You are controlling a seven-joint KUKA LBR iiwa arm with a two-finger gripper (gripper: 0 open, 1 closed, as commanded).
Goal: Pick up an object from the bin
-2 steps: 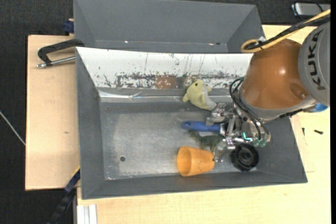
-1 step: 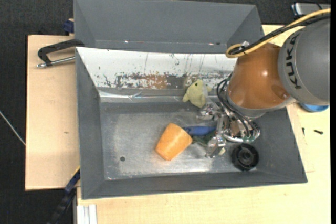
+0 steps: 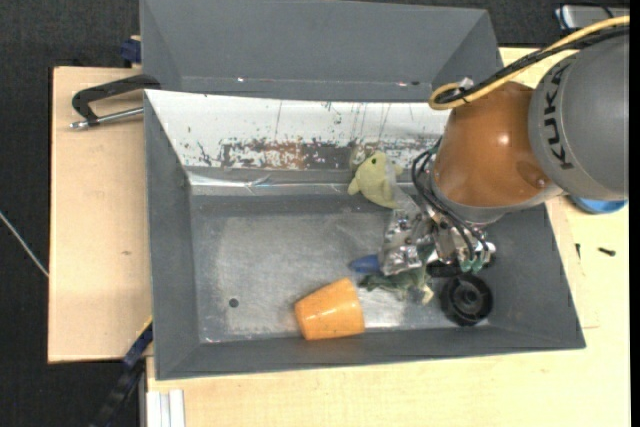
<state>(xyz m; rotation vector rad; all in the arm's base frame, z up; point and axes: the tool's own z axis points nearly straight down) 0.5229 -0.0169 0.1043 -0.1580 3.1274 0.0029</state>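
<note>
1. Taking up the middle of the frame, a grey metal bin [image 3: 250,255] with sloping walls has a scuffed floor and a band of rust-coloured specks along its back wall.
2. At the lower centre, near the front wall, an orange plastic cup [image 3: 330,311] lies on its side, apart from everything else.
3. Just above and to the right of it, a small blue piece [image 3: 365,265] rests on the floor, just left of the metal tool.
4. Higher up, at the foot of the back wall and right of centre, sits a pale yellow soft lump [image 3: 372,180], well above the blue piece.
5. Lower, right of centre, lies a small dark green thing [image 3: 398,285]. It is irregular in outline, darker than the floor and partly covered by metal. It lies between the orange plastic cup and the black ring.
6. The gripper [image 3: 412,255], a cluster of silvery metal parts with thin wires, hangs low directly over that green thing. Whether it is set wide, set narrow or clamped on anything cannot be told, nor whether it touches the green thing.
7. Just right of it and slightly lower, a black ring [image 3: 467,301] with a dark hollow centre lies flat near the front right corner.
8. Above the gripper bulges the rounded orange-brown cover [image 3: 490,155] of the wrist. A yellow cable [image 3: 520,65] runs over it, and the grey arm [image 3: 600,115] enters from the right edge.
</note>
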